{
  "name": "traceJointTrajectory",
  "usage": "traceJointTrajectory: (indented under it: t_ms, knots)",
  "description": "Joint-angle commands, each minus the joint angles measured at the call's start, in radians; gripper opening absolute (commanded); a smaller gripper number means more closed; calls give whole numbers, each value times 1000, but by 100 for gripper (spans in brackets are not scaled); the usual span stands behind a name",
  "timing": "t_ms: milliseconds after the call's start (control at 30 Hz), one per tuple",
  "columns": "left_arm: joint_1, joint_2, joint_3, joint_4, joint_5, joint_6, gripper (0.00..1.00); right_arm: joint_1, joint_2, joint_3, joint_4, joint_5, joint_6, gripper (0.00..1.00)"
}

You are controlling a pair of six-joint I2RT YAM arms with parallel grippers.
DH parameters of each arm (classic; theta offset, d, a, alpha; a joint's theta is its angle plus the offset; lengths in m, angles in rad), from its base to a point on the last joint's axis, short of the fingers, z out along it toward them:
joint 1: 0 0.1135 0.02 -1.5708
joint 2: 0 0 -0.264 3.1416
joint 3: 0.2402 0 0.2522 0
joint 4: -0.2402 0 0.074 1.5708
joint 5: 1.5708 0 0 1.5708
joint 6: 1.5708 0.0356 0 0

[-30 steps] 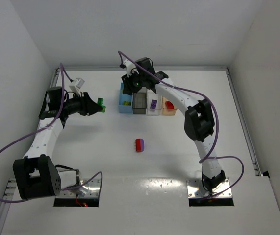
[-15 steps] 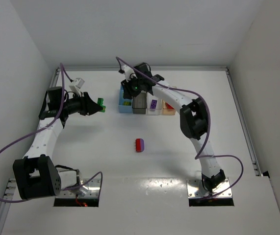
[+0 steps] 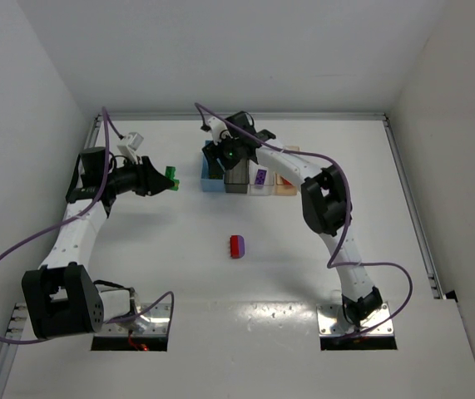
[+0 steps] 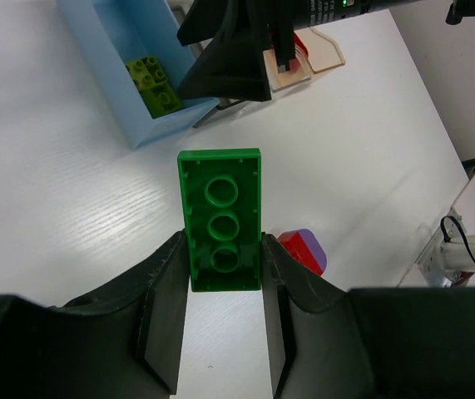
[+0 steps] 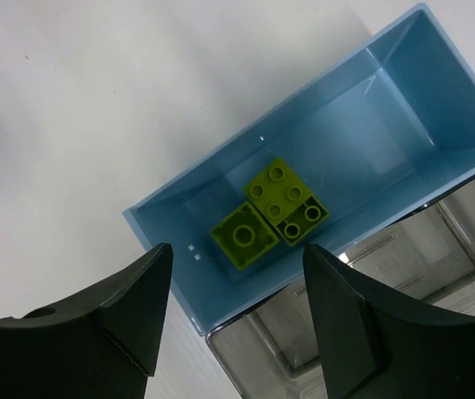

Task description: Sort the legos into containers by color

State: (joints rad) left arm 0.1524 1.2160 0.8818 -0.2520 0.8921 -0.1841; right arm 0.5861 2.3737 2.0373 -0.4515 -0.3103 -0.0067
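My left gripper (image 4: pixel 222 249) is shut on a dark green lego (image 4: pixel 220 218), held above the table left of the containers (image 3: pixel 171 177). My right gripper (image 5: pixel 237 249) hangs open over the blue container (image 5: pixel 362 141), nothing between its fingers. Two yellow-green legos (image 5: pixel 264 218) lie on that bin's floor. The smoky grey container (image 5: pixel 403 274) stands beside it. In the top view the row reads blue (image 3: pixel 211 184), grey (image 3: pixel 237 183), clear (image 3: pixel 259 190) with a purple lego (image 3: pixel 259 176), and pale orange (image 3: pixel 285 189) with a red lego (image 3: pixel 288 176). A red and purple lego (image 3: pixel 236 246) lies mid-table.
White walls close in the table on the left, back and right. The right arm (image 3: pixel 324 199) arches over the right half of the table from its base (image 3: pixel 355 312). Purple cables loop beside both arms.
My right gripper has moved down over the blue container and its jaws have opened. The left arm and its green lego have not moved.
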Motion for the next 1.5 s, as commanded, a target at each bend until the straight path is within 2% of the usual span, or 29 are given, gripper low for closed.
traceJointTrajectory:
  t_ms: [0, 200, 333, 433, 467, 500, 533, 600, 633, 700, 767, 900, 1067, 1300, 1467]
  knots:
    - [10, -6, 31, 34, 7, 15, 0, 14, -86, 27, 11, -19, -10, 64]
    - [10, -29, -12, 65, 57, -27, 0, 23, -229, -48, 20, -125, 37, 64]
    - [10, -38, -67, 192, 209, -113, 0, 23, -343, -144, 42, -301, 67, 61]
    - [10, -27, -89, 259, 316, -197, 0, 3, -404, -225, 42, -554, 67, 61]
    - [10, -16, -89, 322, 365, -227, 0, -8, -416, -250, 42, -696, 67, 60]
    - [10, -3, -111, 365, 392, -263, 0, -20, -425, -306, 94, -760, 91, 60]
    - [10, 7, -122, 417, 416, -308, 0, -20, -435, -336, 137, -886, 164, 60]
    - [10, 22, -133, 545, 465, -432, 0, -32, -435, -432, 264, -988, 288, 60]
    - [10, 36, -133, 545, 475, -448, 0, -32, -435, -465, 433, -1057, 435, 60]
    - [10, 48, -121, 545, 490, -459, 0, -32, -435, -511, 526, -1093, 500, 59]
    - [10, 57, -112, 545, 502, -468, 0, -32, -426, -522, 488, -1102, 455, 58]
    - [1, 57, -103, 533, 527, -459, 0, -32, -415, -536, 519, -1092, 467, 56]
    - [1, 57, -103, 513, 536, -459, 2, -23, -378, -490, 510, -1092, 487, 56]
    - [-17, 57, -93, 502, 536, -440, 2, 7, -347, -471, 635, -1072, 612, 56]
    - [-27, 57, -93, 491, 536, -431, 3, 27, -315, -453, 649, -1063, 625, 56]
